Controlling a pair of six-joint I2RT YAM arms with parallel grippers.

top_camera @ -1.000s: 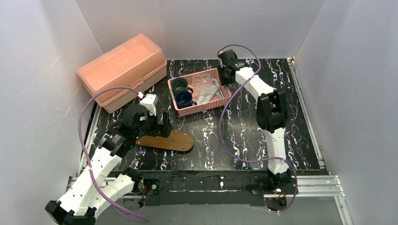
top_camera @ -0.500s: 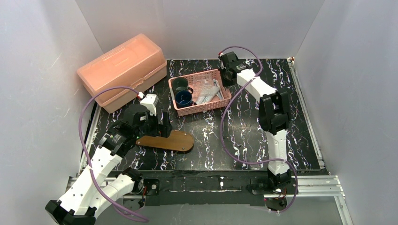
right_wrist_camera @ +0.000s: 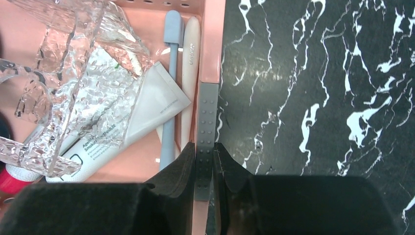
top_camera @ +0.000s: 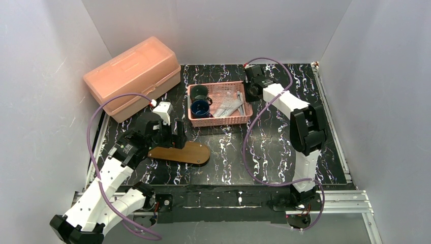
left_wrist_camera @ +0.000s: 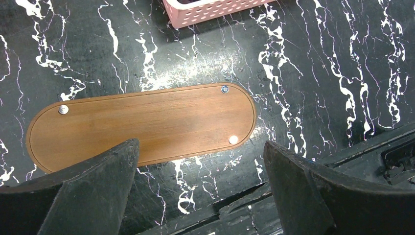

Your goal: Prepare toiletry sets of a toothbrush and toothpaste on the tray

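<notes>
R jaws nipping pink basket (top_camera: 218, 122) by its right rim, swinging it round square since a sec ago. Toothbrushes (right_wrist_camera: 191, 73) + toothpaste tube (right_wrist_camera: 151, 105) lying inside. L jaws hanging wide open, empty, over bare tray (left_wrist_camera: 147, 122). Picking prob. getting easier.

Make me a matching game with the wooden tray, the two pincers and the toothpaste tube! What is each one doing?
Things:
1. tray
2. left pincer
3. right pincer
4. toothpaste tube

States:
A. lying in the pink basket
B. shut on that basket's rim
C. wide open
D. brown, no toiletries on it yet

Pairs: 1-D, 2-C, 3-B, 4-A
</notes>
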